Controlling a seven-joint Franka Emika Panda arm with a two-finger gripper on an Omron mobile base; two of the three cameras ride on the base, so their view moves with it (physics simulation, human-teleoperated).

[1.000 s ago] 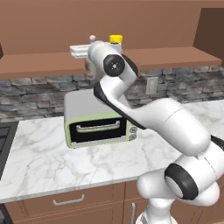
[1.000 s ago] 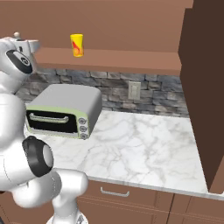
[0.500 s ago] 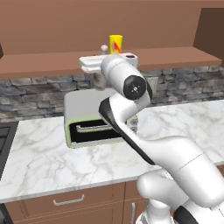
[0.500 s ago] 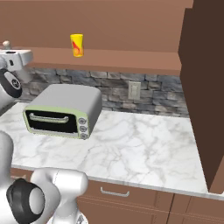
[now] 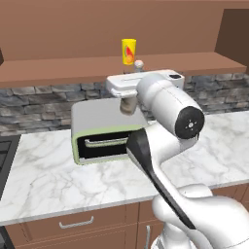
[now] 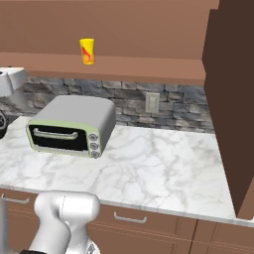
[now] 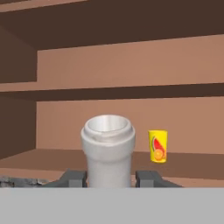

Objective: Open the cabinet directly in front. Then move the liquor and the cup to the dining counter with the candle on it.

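The brown wooden wall cabinet (image 5: 58,29) stands open, its dark door (image 6: 229,99) swung out on the right in the right base view. Below it is a white grey-veined marble worktop (image 5: 48,180) with a pale green and grey toaster oven (image 5: 104,131) on it.

The white arm rises in front and its hand sits level, just below the cabinet floor and above the oven. The gripper (image 7: 109,177) is clamped on the slim greyish-beige glass liquor bottle (image 7: 108,153). Its fingers (image 7: 75,177) press on either side of the bottle. The bottle's long axis is upright, across the fingers, and its rim is on top. In the left base view the liquor bottle (image 5: 128,104) hangs under the hand, clear of the shelf.

The yellow tapered cup (image 7: 158,146) with a red-orange mark stands upright on the cabinet floor. It is beyond the fingers, to the right of the bottle and well apart from it. Cup (image 5: 128,51) sits above the hand.

The dining counter is probably behind the robot, so the next move likely needs a turn away.

Versus the earlier frame, the hand has dropped from shelf level, moved right, and pulled the bottle out. The cup has not moved.
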